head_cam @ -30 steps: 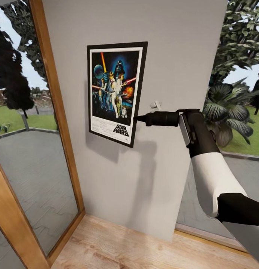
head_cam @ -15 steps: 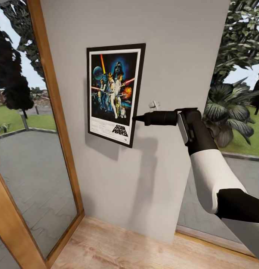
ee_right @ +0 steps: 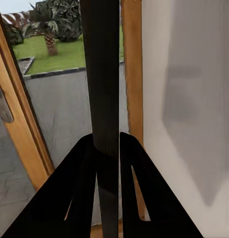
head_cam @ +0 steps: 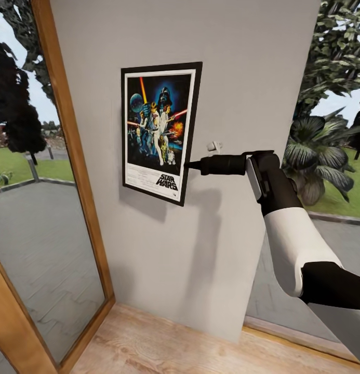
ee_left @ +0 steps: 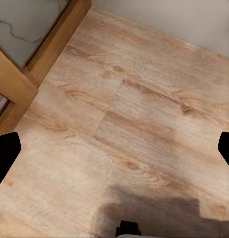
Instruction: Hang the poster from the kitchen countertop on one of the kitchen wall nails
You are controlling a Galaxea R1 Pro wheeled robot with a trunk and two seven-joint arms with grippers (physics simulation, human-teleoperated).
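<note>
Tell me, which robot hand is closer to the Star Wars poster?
Right. The right gripper pinches the poster by its edge at the wall, while the left gripper hangs open over the wooden floor.

Right arm (head_cam: pixel 283 228) raised, forearm up, wrist bent so right gripper (head_cam: pixel 189 165) points sideways toward left, level. Fingers (ee_right: pixel 85 168) closed on poster (head_cam: pixel 160 130) edge, frame clamped edge-on between both black fingers in right wrist view. Left gripper (ee_left: pixel 114 148) faces down at floor, jaws spread wide, fingertips (ee_left: pixel 5 151) at opposite frame edges, nothing between.
</note>
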